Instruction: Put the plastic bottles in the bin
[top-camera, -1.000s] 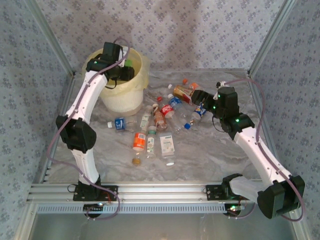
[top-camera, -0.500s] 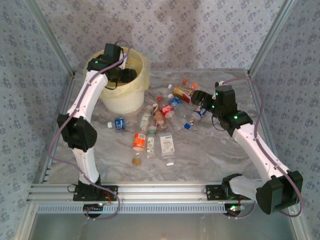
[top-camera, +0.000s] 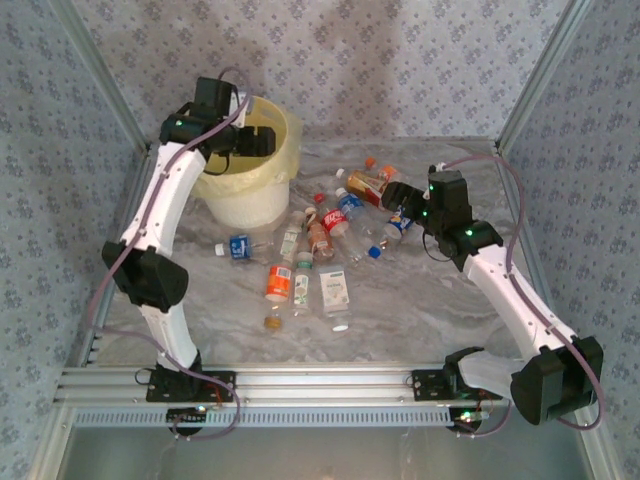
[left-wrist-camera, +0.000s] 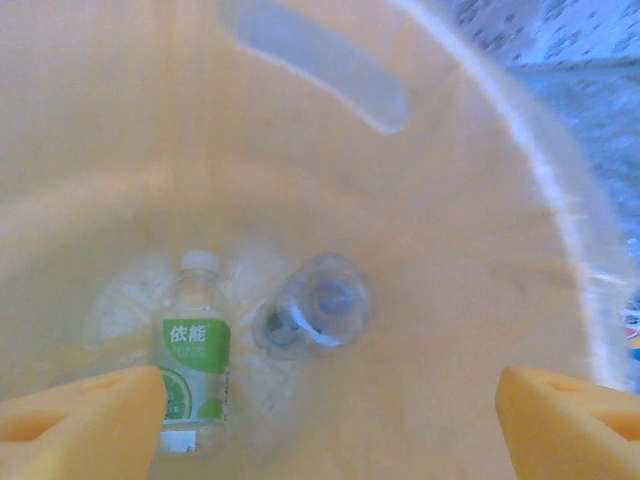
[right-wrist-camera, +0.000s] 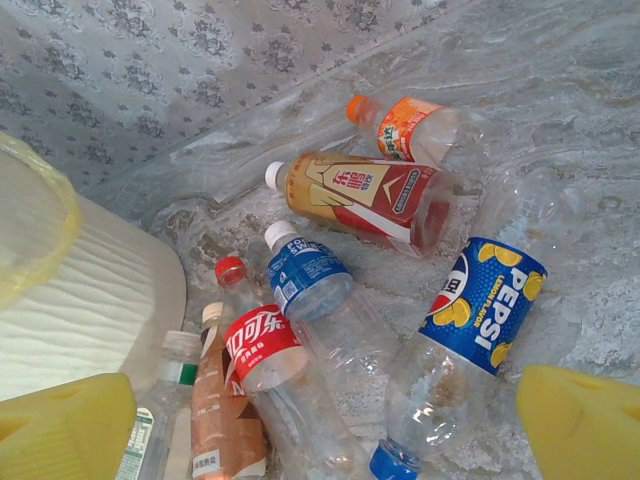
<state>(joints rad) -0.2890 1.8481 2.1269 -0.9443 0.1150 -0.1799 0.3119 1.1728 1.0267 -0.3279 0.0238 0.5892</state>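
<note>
My left gripper (top-camera: 256, 140) hangs over the mouth of the cream-yellow bin (top-camera: 245, 198), open with nothing between its fingers. In the left wrist view the gripper (left-wrist-camera: 330, 425) looks down into the bin (left-wrist-camera: 420, 200). On its floor lie a green-labelled bottle (left-wrist-camera: 195, 355) and a clear bottle seen end-on (left-wrist-camera: 315, 315). My right gripper (top-camera: 393, 194) is open just above the heap of plastic bottles (top-camera: 330, 225). Under that gripper (right-wrist-camera: 325, 425) lie a Pepsi bottle (right-wrist-camera: 480, 320), a blue-labelled bottle (right-wrist-camera: 310, 275) and a red-labelled bottle (right-wrist-camera: 262, 345).
A red-and-gold bottle (right-wrist-camera: 365, 195) and an orange-capped bottle (right-wrist-camera: 410, 125) lie nearer the back wall. Nearer the front are an orange-labelled bottle (top-camera: 278, 282), a white-labelled one (top-camera: 334, 290) and a blue-labelled one (top-camera: 240, 247). Patterned walls close three sides.
My left gripper has opened over the bin and its green-labelled bottle now lies inside; the left arm has swung slightly left. The right gripper has stayed in place over the heap.
</note>
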